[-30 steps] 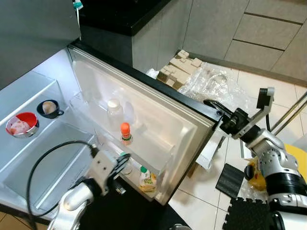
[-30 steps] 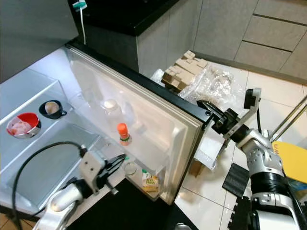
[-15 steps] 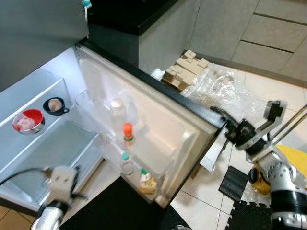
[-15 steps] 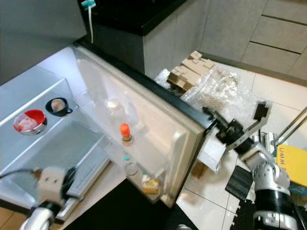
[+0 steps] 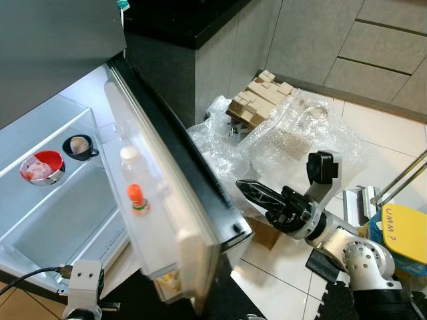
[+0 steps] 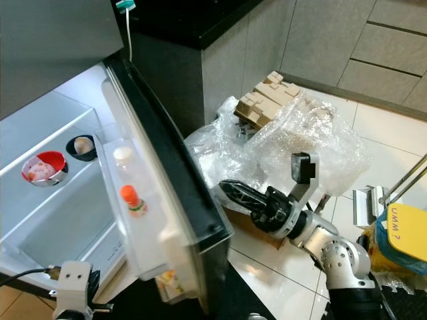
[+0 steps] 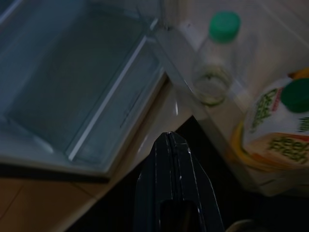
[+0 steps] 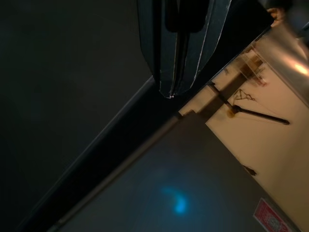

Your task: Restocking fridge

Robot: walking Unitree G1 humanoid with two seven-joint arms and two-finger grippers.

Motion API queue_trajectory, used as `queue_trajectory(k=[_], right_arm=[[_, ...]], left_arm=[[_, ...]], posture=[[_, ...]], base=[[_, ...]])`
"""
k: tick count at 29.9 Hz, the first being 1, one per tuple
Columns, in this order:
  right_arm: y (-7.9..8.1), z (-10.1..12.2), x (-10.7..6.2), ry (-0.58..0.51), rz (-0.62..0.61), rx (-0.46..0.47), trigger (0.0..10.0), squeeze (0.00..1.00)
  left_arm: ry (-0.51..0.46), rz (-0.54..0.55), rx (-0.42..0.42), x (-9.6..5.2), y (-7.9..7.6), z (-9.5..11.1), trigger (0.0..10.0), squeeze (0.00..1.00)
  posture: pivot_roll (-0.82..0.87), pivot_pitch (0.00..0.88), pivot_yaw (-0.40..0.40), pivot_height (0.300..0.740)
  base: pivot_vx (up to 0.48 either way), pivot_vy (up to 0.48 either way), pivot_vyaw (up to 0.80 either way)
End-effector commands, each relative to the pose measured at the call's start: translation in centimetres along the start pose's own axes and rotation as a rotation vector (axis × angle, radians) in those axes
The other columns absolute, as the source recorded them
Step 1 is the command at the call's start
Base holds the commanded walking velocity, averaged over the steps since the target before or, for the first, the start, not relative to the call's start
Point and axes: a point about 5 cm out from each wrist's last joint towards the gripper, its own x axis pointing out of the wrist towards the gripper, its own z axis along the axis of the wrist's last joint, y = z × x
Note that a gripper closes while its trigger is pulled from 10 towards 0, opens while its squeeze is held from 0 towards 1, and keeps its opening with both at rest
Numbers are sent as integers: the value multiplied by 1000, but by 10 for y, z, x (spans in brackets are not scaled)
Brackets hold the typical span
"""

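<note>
The fridge door [image 5: 175, 175] stands part-way swung in, its black outer edge facing me. My right gripper [image 5: 241, 187] is shut, and its fingertips [image 8: 169, 93] are just clear of the door's dark outer face. The door shelves hold a white-capped clear bottle [image 5: 130, 157], an orange-capped bottle [image 5: 137, 199] and a juice carton [image 7: 273, 126] beside a green-capped bottle [image 7: 218, 58]. My left gripper [image 7: 170, 139] is shut and hangs low near the fridge's bottom front edge, holding nothing. Inside, a red bowl [image 5: 41, 167] and a dark cup [image 5: 79, 145] sit on a glass shelf [image 5: 60, 213].
Crumpled bubble wrap [image 5: 293, 133] and stacked cardboard pieces [image 5: 257, 97] lie on the tiled floor behind the door. A yellow box [image 5: 400, 227] sits at the right. Grey cabinets [image 5: 333, 33] and a dark counter [image 5: 180, 17] stand at the back.
The fridge door has swung far toward shut with my right gripper moving left against it. My left arm has dropped down and back from the door shelves.
</note>
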Motion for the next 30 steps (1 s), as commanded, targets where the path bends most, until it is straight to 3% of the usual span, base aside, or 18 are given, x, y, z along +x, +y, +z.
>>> queue_trajectory(k=[1,3,4,5,8,9,12,13,15,17,19,22,26,30], right_arm=[[-16,-7,-10,20,-156,-14,10000,0],[-61,-17,-36,43,-558,-60,10000,0],[-76,-23,-52,77,-725,-95,10000,0],[-76,-23,-52,77,-725,-95,10000,0],[-93,-39,-96,195,-1042,-188,10000,0],[-93,-39,-96,195,-1042,-188,10000,0],[-94,-57,-138,189,-1321,-188,10000,0],[-94,-57,-138,189,-1321,-188,10000,0],[-91,-76,-158,190,-1434,-136,10000,0],[-87,-96,-173,249,-1519,-117,10000,0],[-85,-103,-177,276,-1540,-118,10000,0],[-73,-136,-191,396,-1615,-91,10000,0],[-66,-154,-193,438,-1632,-89,10000,0],[-63,-165,-191,383,-1655,-23,10000,0]], left_arm=[[35,7,-24,-5,-6,-10,10000,0],[57,7,-36,-5,-7,-14,10000,0],[71,8,-42,-5,-9,-17,10000,0],[71,8,-42,-5,-9,-17,10000,0],[111,21,-72,-6,-9,-24,10000,0],[111,21,-72,-6,-9,-24,10000,0],[190,67,-116,-14,-6,-40,10000,0],[190,67,-116,-14,-6,-40,10000,0],[223,73,-117,-19,-6,-47,10000,0],[248,69,-118,-23,-8,-52,10000,0],[254,66,-120,-23,-9,-53,10000,0],[272,47,-131,-23,-12,-56,10000,0],[278,24,-140,-23,-14,-56,10000,0],[284,8,-141,-21,-16,-57,10000,0]], posture=[[-143,148,1,740],[-141,149,0,740],[-139,147,0,740],[-139,147,0,740],[-136,145,-1,740],[-136,145,-1,740],[-134,143,3,740],[-134,143,3,740],[-133,140,3,740],[-130,139,1,740],[-130,139,1,740],[-124,140,1,740],[-121,140,5,740],[-123,142,13,740]], base=[[0,0,0],[0,0,0],[0,0,0],[0,0,0],[0,0,0],[0,0,0],[0,0,0],[0,0,0],[0,0,0],[0,0,0],[0,0,0],[0,0,0],[0,0,0],[0,0,0]])
